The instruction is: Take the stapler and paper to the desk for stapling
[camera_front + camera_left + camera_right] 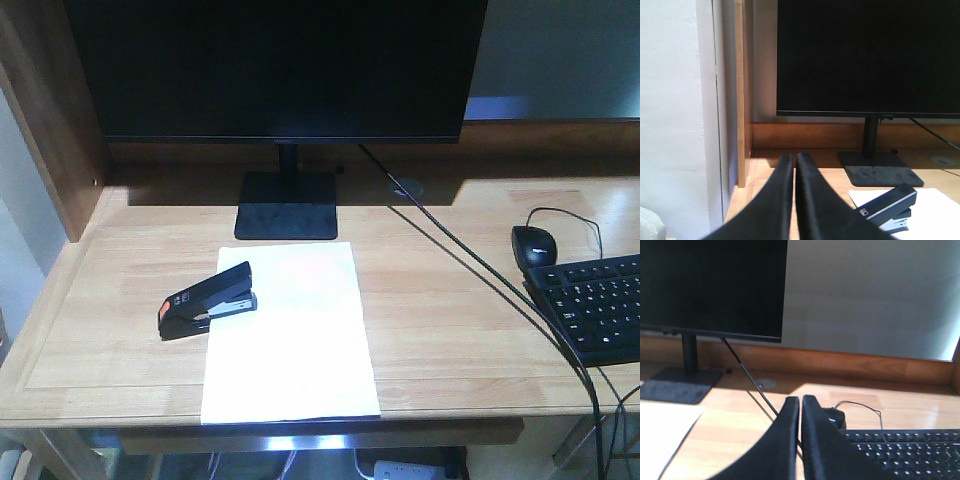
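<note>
A black stapler (207,301) with an orange-red patch at its near end lies on the desk (110,300), its far end over the left edge of the paper (292,335). The white sheet lies flat in front of the monitor stand. Neither gripper shows in the front view. In the left wrist view my left gripper (795,159) is shut and empty, left of the stapler (887,206) and paper (935,210). My right gripper (801,400) is shut and empty too, with a corner of the paper (660,435) to its left.
A black monitor (275,65) on its stand (286,205) fills the back. A black mouse (534,245) and keyboard (600,305) lie at the right, with a cable (470,260) running diagonally across the desk. A wooden side panel (45,110) rises at the left.
</note>
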